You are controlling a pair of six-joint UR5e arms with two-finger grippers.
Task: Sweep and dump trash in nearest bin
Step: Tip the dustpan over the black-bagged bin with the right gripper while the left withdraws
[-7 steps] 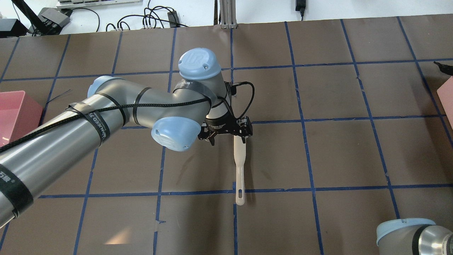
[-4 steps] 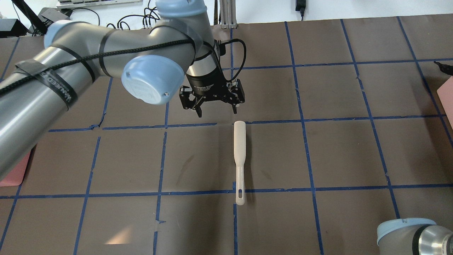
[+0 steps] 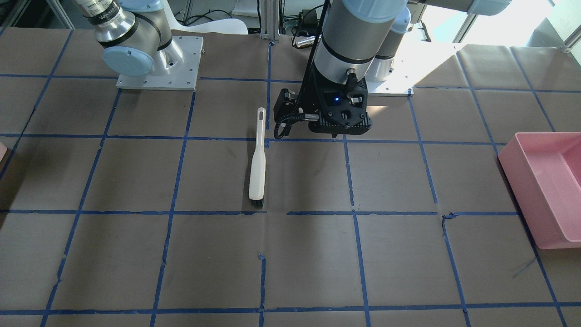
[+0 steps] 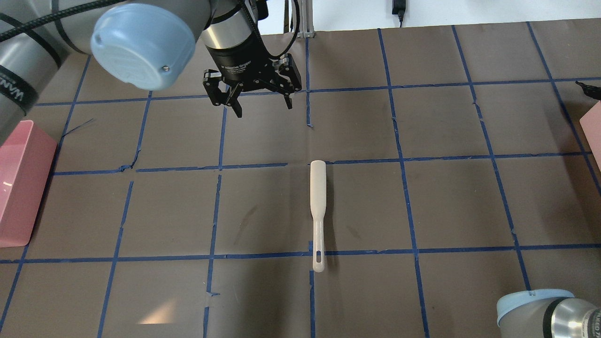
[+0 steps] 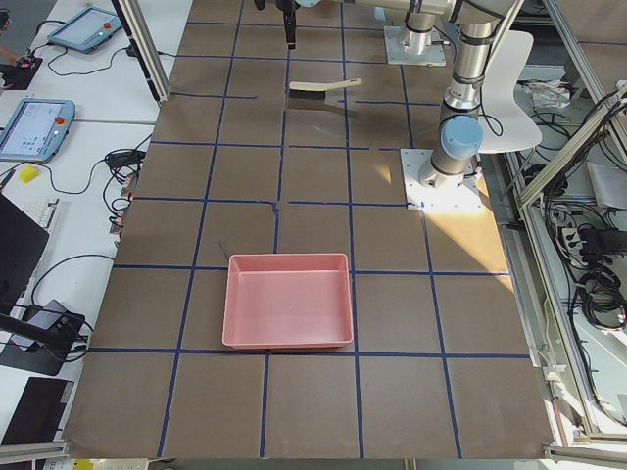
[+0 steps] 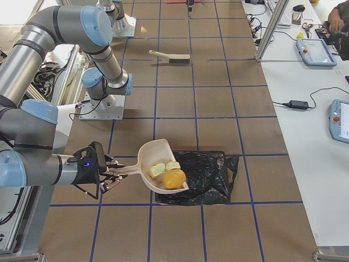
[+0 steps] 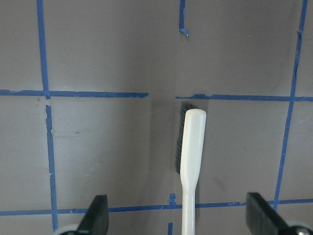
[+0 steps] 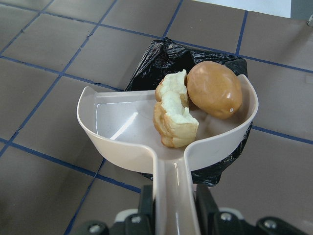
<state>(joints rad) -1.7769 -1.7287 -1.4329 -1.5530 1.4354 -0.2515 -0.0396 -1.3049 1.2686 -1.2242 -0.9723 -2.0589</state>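
My right gripper (image 8: 173,208) is shut on the handle of a cream dustpan (image 8: 122,127). In the pan lie a brown potato-shaped lump (image 8: 214,88), a tan pastry chunk (image 8: 173,122) and a pale green-white chunk (image 8: 172,87). The pan hangs level over the bin lined with a black bag (image 6: 210,174). In the overhead view only a pale pink sliver of the bin (image 4: 592,126) shows at the right edge. My left gripper (image 4: 264,111) is open and empty, raised beyond and left of the cream brush (image 4: 318,206), which lies flat on the table.
A large pink rectangular tub (image 4: 19,183) stands at the table's left end, at the right in the front view (image 3: 544,181). The right arm's elbow (image 4: 540,314) sits at the near right corner. Brown paper with blue tape lines covers the table.
My left gripper was down at the brush's head, then lifted off it open and moved away and to the left. The brush stays where it lay.
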